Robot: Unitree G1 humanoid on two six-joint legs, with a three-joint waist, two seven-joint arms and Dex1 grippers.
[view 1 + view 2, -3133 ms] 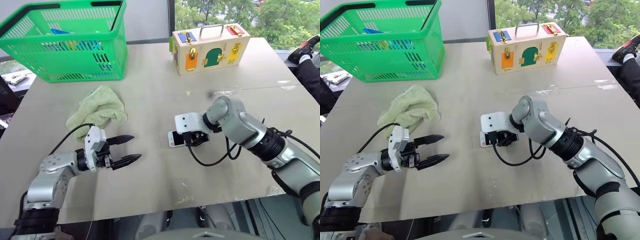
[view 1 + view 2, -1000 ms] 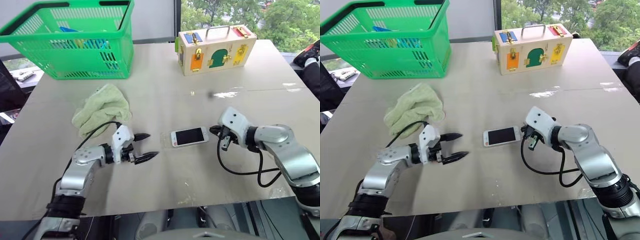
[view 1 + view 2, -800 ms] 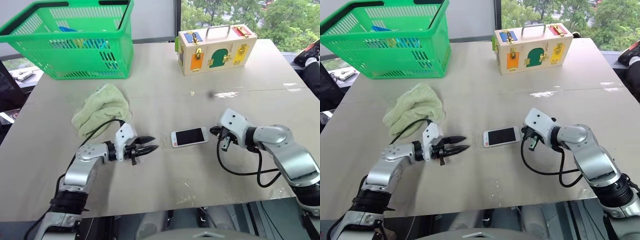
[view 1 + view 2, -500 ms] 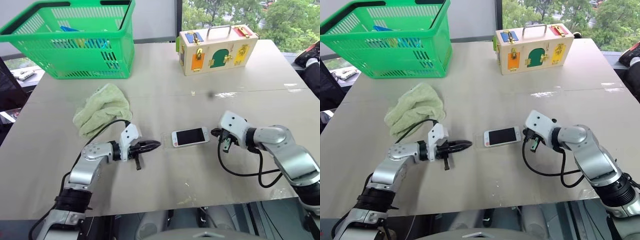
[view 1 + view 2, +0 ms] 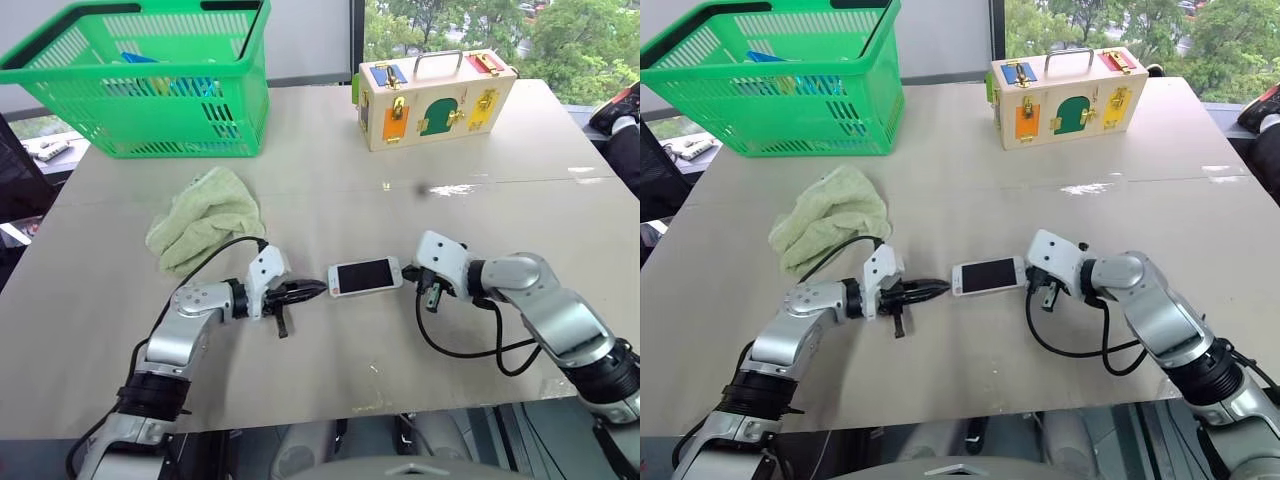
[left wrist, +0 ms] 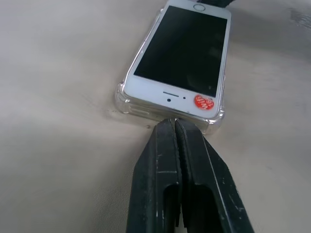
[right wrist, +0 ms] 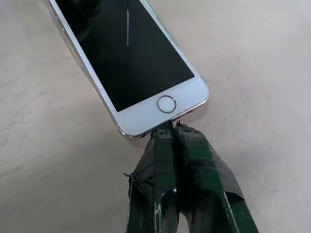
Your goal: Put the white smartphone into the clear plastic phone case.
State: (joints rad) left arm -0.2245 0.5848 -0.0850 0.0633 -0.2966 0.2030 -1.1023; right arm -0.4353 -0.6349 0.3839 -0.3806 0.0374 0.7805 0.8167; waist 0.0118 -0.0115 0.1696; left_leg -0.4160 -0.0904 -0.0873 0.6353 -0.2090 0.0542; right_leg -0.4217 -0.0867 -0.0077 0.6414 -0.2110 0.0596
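The white smartphone lies screen up on the beige table, between the two grippers and well in front of the wooden latch box. Its earpiece end sits inside the clear plastic phone case, whose rounded corners wrap that end; how far the home-button end is seated cannot be told. A small round red sticker sits on the white bezel beside the earpiece; its white lettering is too small to read. No brand name shows on the phone. The left gripper, fingers pressed together with nothing between them, has its tips against the case's end. The right gripper, fingers wrapped in dark green tape and likewise clenched empty, meets the phone's opposite edge just below the round home button. A pale green cloth lies to the phone's left, and a green shopping basket stands beyond it.
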